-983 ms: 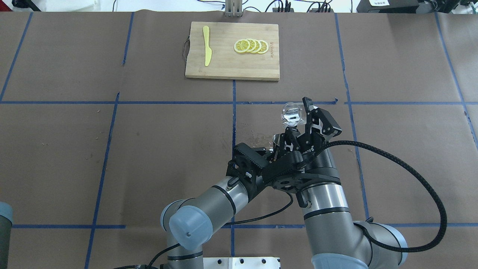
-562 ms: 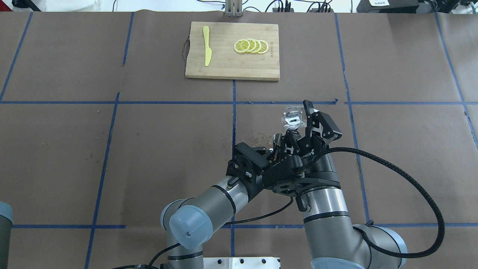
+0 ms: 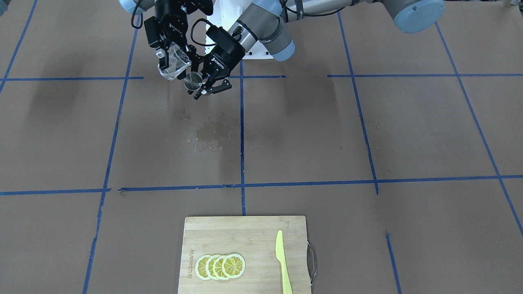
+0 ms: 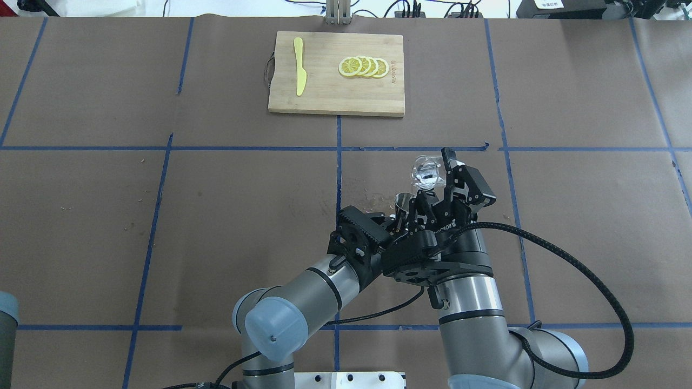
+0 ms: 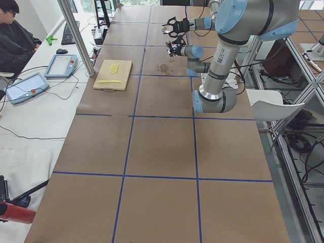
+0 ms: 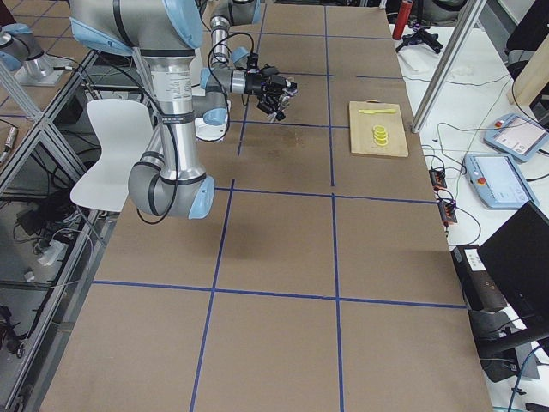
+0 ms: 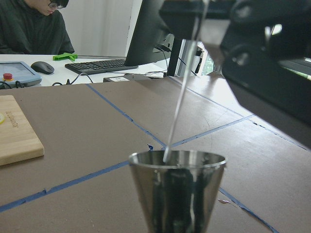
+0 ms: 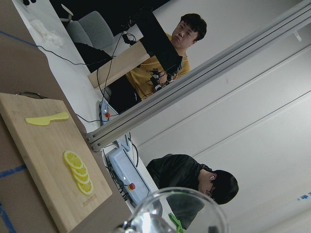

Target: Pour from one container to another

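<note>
A faster tip could throw the thin stream [image 7: 181, 97] past the jigger [image 4: 403, 201] and onto the tabletop [image 4: 216, 216]. The left gripper [image 3: 200, 83] is closed on the jigger, upright above the middle of the table; just right and above, the right gripper [image 4: 433, 178] clamps the tilted cup [image 4: 426, 170].
</note>
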